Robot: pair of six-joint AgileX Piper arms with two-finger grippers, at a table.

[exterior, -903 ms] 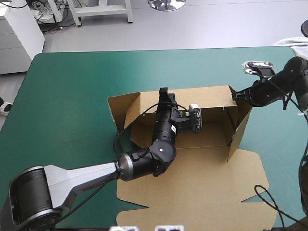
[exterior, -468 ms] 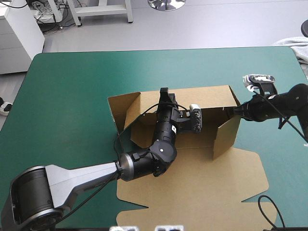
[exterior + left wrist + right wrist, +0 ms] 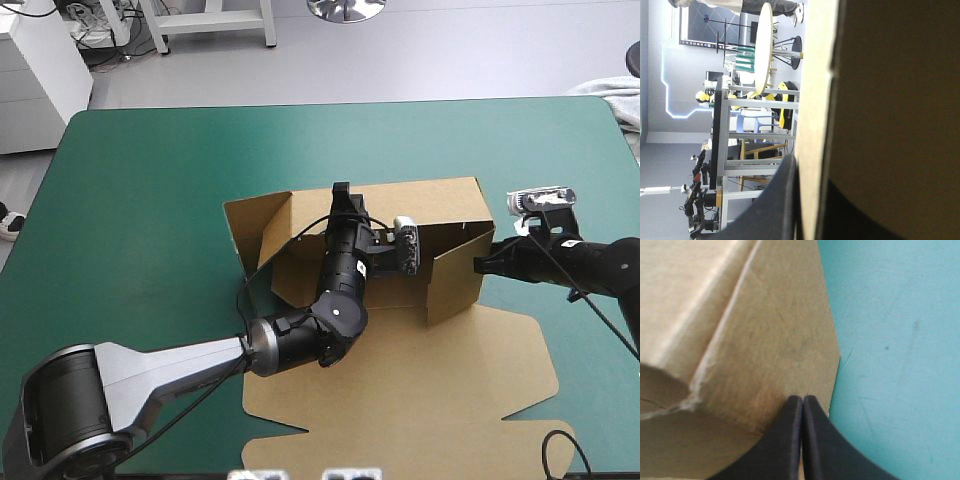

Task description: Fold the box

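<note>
The left gripper is largely hidden. From above its own wrist covers it. In its wrist view only one black finger shows plainly, lying against the pale cut edge of the board. The other finger is lost in shadow on the board's far side (a dark curve there may be it).

The box sits in the middle of the teal-green surface. It is a cut sheet of matte brown board with notched edges. Its back wall stands upright, and a flap angles outward at the left end. The right side wall leans inward across the tray, and the wide lid panel lies flat toward the near edge.

The left gripper is clamped on the top panel's front edge, with the sheet between its fingers. The right gripper has its fingers pressed together in one pointed arch and holds nothing. Its tip touches the outer face of the right side wall, near a creased fold line.
</note>
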